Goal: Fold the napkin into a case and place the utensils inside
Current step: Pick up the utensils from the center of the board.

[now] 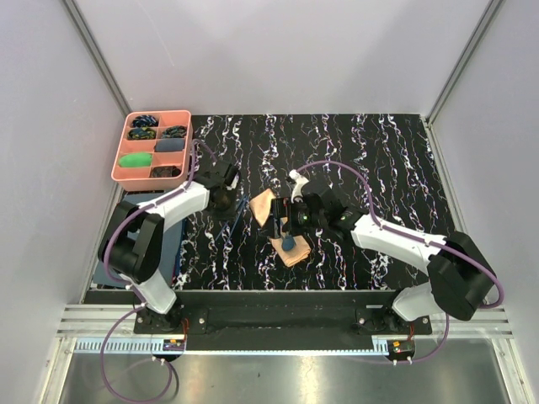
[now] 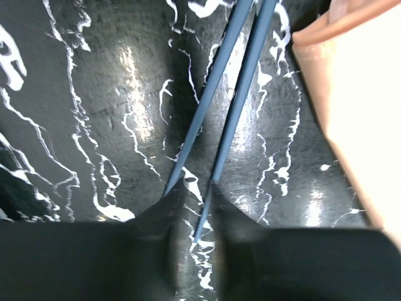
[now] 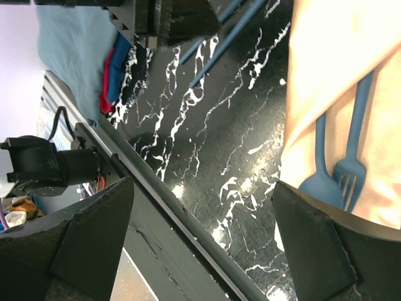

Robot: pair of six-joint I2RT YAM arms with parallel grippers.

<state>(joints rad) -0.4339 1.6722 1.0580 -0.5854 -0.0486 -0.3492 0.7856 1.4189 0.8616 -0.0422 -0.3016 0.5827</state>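
Two utensils, spoon point(image 3: 319, 182) and fork point(image 3: 351, 172), lie tucked in the folded peach case point(image 3: 338, 56) at table centre. Two slim blue sticks point(image 2: 232, 113), possibly chopsticks, lie outside, just left, ends between the left gripper's point(image 2: 194, 213) narrowly parted jaws. Right gripper point(image 3: 202, 194): wide open, empty.

Surface point(image 1: 379, 168): glossy black with white marble veining.
Napkin point(image 1: 264, 204): peach-orange, plain.
Utensils point(image 3: 346, 175): dark blue, plain.
Tray point(image 1: 157, 114): salmon pink. One compartment holds a bright green bundle point(image 1: 135, 159), another a plain grey-blue one; the others hold dark, mixed-colour ones.
Cloth point(image 3: 75, 50): muted blue-grey, plain.
Arms point(image 1: 177, 202): white links, black joints.
Cables point(image 1: 358, 181): purple.
Walls point(image 1: 295, 50): pale grey-lilac.
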